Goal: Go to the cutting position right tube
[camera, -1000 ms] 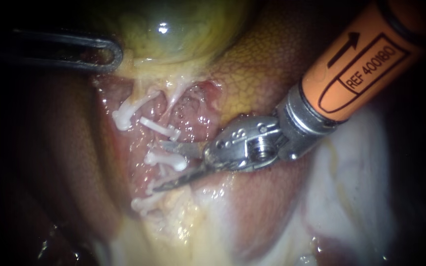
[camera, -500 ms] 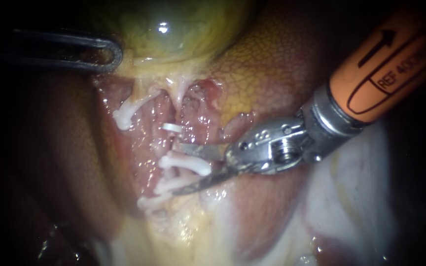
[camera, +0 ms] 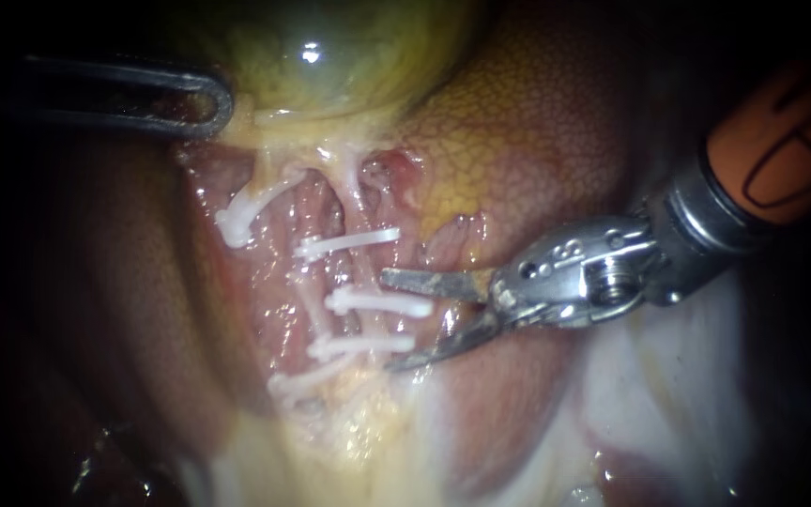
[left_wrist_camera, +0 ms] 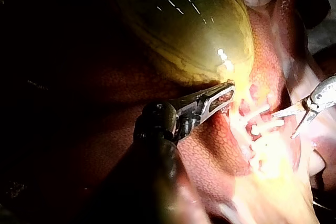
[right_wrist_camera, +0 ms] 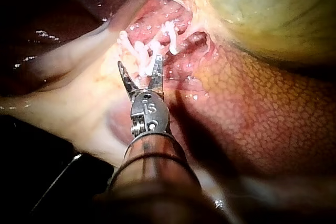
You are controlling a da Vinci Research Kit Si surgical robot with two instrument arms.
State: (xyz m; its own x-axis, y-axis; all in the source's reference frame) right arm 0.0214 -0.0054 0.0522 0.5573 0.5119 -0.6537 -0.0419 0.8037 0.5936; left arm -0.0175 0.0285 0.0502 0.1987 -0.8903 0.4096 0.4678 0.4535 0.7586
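Steel-bladed right instrument (camera: 387,319), pincer apart, sits centre-right beside white bar-shaped clips (camera: 377,303) on wet pink tissue. Upper left, the dark looped left instrument (camera: 218,105), shaft lost in shadow, seemingly clamps the glossy gallbladder (camera: 330,56).

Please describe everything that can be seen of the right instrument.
The right instrument comes in from the upper right: an orange shaft, then a silver metal wrist, then two thin pointed blades. Its jaws are open and hold nothing. They point at the white clips, and one clip's end seems to lie between them; contact cannot be told.
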